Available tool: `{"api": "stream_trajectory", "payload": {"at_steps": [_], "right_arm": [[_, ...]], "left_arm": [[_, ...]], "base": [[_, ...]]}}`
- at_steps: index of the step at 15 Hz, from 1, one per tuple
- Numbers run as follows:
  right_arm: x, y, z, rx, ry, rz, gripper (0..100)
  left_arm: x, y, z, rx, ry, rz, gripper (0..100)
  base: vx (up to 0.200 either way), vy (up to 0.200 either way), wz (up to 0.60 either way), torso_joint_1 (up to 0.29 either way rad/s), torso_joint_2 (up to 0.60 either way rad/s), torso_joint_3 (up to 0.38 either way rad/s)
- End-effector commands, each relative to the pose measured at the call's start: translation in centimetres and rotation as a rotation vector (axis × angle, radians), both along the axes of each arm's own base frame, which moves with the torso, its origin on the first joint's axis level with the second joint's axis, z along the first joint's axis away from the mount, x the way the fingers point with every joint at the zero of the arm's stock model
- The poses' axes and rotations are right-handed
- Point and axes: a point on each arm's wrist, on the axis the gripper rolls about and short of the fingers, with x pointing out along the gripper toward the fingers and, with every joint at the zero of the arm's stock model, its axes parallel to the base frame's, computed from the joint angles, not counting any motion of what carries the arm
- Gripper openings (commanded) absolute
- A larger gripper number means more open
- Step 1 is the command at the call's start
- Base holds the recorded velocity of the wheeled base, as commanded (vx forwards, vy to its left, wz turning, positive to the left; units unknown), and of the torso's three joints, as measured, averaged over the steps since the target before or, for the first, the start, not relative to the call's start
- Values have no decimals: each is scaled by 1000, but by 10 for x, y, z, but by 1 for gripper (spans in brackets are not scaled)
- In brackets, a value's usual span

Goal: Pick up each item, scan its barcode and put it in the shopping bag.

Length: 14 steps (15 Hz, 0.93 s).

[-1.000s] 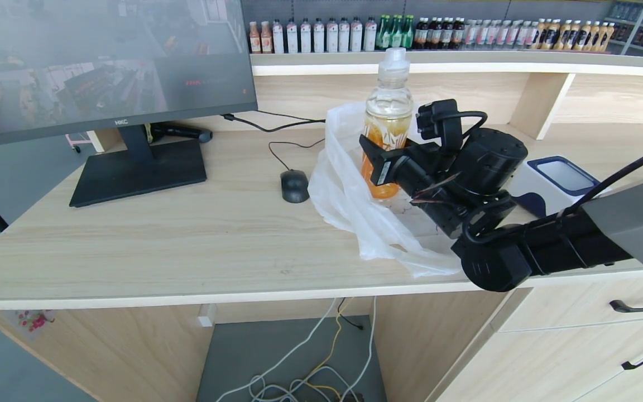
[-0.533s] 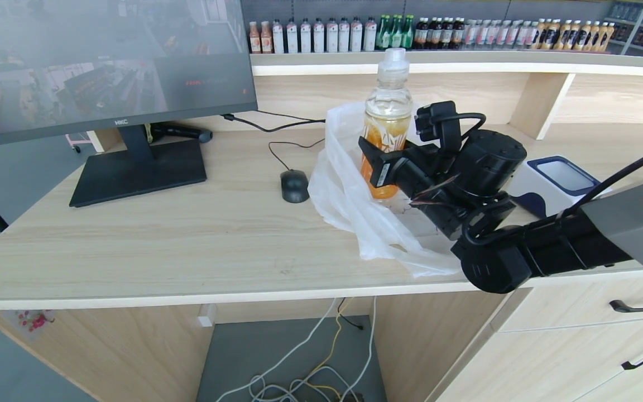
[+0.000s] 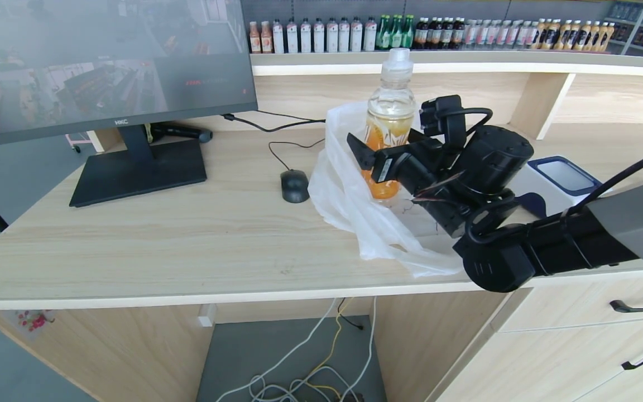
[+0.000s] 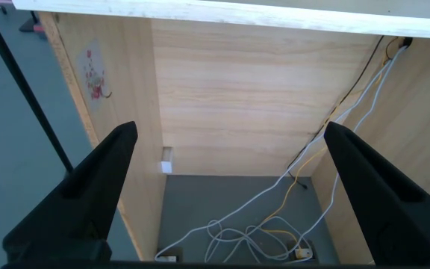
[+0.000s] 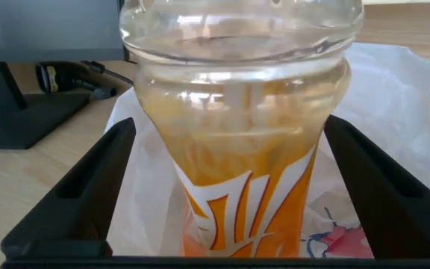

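An orange drink bottle (image 3: 391, 111) with a white cap stands upright inside the white shopping bag (image 3: 349, 206) on the wooden counter. My right gripper (image 3: 389, 153) is open around the bottle's label, one finger on each side with a gap to it. In the right wrist view the bottle (image 5: 237, 149) rises between the spread fingers (image 5: 88, 194), with the bag (image 5: 394, 97) behind it. My left gripper (image 4: 226, 194) is open and holds nothing, below the counter and facing its wooden front panel.
A blue and white barcode scanner (image 3: 561, 176) sits on the counter right of the bag. A mouse (image 3: 294, 185) lies left of the bag, a monitor (image 3: 104, 61) farther left. Bottles line the back shelf (image 3: 427, 33). Cables (image 4: 275, 217) lie on the floor under the counter.
My right gripper's fingers have spread apart off the bottle, and the wrist has lifted slightly. The bottle stays upright in the bag.
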Motion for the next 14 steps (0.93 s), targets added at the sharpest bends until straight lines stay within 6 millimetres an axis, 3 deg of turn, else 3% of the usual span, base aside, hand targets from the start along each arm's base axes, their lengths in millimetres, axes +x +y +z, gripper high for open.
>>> {"api": "stream_trajectory", "payload": {"at_steps": [1, 6, 9, 11, 14], "right_arm": [[-7, -3, 8, 12, -19, 3, 100], [-64, -37, 28, 26, -43, -2, 100], [-93, -52, 21, 41, -78, -1, 100], [-104, -59, 7, 43, -82, -1, 100], [-110, -59, 6, 46, -105, 4, 100]], "left_arm": [[0, 0, 0, 1, -1, 0, 100], [0, 0, 0, -1, -1, 0, 100], [0, 0, 0, -1, -1, 0, 100], [0, 0, 0, 1, -1, 0, 100], [0, 0, 0, 3, -1, 0, 100]], "base": [[0, 0, 0, 0, 0, 0], [0, 0, 0, 0, 0, 0], [0, 0, 0, 0, 0, 0], [0, 0, 0, 0, 0, 0], [0, 0, 0, 0, 0, 0]]}}
